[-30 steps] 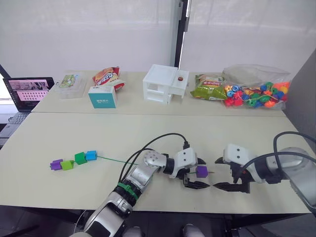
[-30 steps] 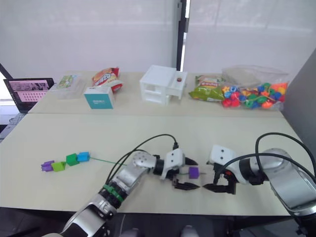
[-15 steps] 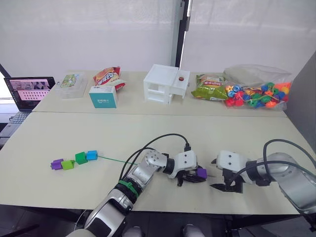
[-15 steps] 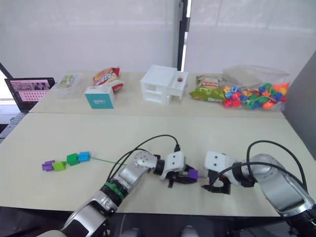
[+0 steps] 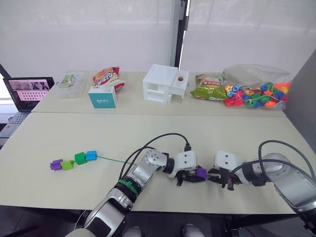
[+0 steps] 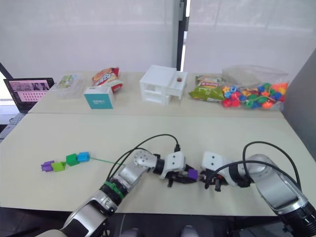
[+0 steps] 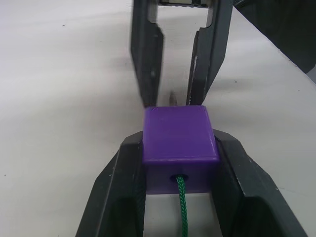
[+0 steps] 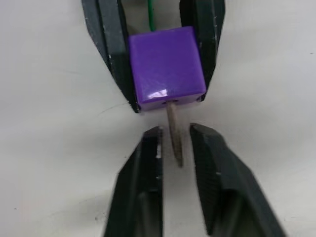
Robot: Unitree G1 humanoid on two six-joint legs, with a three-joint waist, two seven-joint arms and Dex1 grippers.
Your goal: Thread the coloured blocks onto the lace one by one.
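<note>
Open table [image 5: 74,133] lies from 9 to 12 o'clock of the left gripper [image 5: 190,178], while the right gripper [image 5: 213,177] stands close at 3 o'clock, the purple block [image 5: 201,173] between them.

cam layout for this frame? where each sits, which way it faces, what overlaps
Left and right eye: head stereo pair, looking forward and down over the cream tabletop; both arms show.
Left wrist: looks along the left claw, shut on the small purple plastic cube; the right claw faces it.
Right wrist: looks along the right claw, open around the thin green lace's greyish tip.
Shared: cube and both claws.
</note>
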